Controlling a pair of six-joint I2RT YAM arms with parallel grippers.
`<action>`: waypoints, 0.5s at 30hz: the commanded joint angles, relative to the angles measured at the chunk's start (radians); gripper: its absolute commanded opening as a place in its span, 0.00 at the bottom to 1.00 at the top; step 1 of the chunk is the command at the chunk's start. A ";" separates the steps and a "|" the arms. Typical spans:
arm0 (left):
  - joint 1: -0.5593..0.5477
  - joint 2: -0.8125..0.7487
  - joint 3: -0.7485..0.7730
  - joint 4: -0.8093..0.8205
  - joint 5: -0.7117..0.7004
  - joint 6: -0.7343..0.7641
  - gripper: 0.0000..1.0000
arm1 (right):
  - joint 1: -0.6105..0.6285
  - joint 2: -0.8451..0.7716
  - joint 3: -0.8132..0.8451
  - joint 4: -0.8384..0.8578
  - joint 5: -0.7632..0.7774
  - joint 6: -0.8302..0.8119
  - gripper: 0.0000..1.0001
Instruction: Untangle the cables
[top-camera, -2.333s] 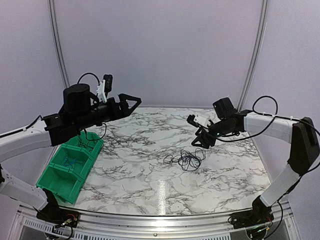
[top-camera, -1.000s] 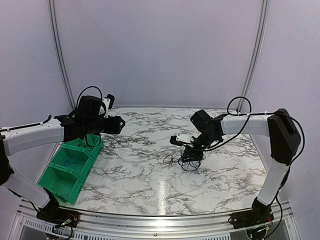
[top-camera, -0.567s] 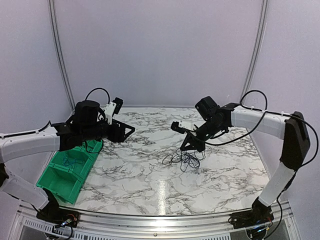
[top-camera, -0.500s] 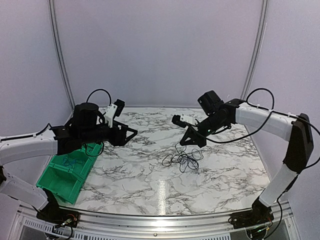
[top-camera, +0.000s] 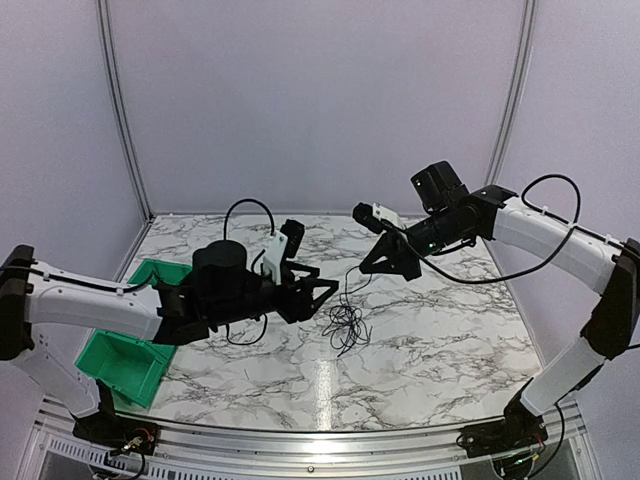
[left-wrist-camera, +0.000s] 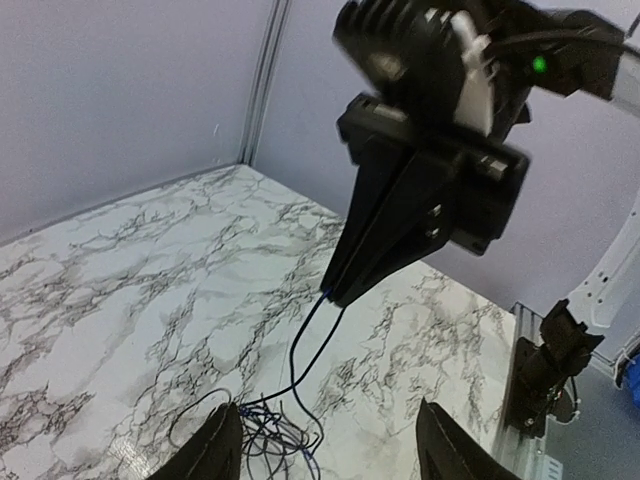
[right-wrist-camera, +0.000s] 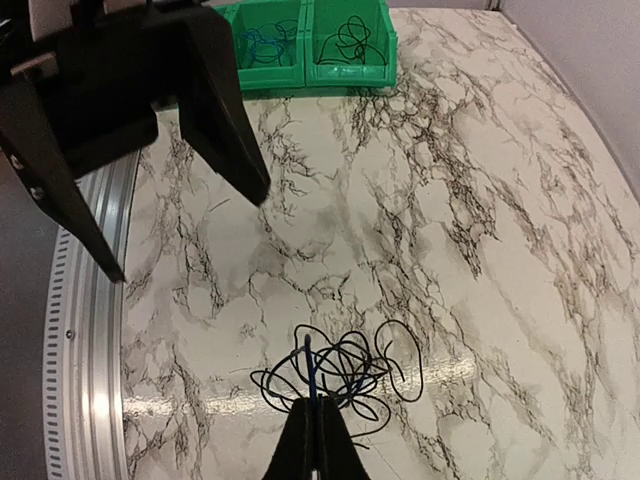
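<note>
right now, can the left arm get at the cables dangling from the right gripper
Probably yes. The left gripper is open and close beside the cables, which hang from the shut right gripper. Nothing stands between them, and the left wrist view shows the loops just ahead of its fingers.

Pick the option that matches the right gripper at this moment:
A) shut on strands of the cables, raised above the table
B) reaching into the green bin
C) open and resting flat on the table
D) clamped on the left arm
A: the right gripper is closed on black and blue strands of the cables, which hang from its tip down to the tangle on the table.
</note>
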 joint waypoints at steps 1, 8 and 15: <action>-0.016 0.129 0.061 0.126 -0.127 -0.038 0.56 | 0.006 -0.013 0.026 0.004 -0.044 0.029 0.00; -0.016 0.284 0.133 0.214 -0.130 -0.075 0.51 | 0.007 -0.038 0.005 0.025 -0.056 0.040 0.00; -0.002 0.411 0.201 0.257 -0.262 -0.171 0.40 | 0.008 -0.053 -0.017 0.025 -0.093 0.032 0.00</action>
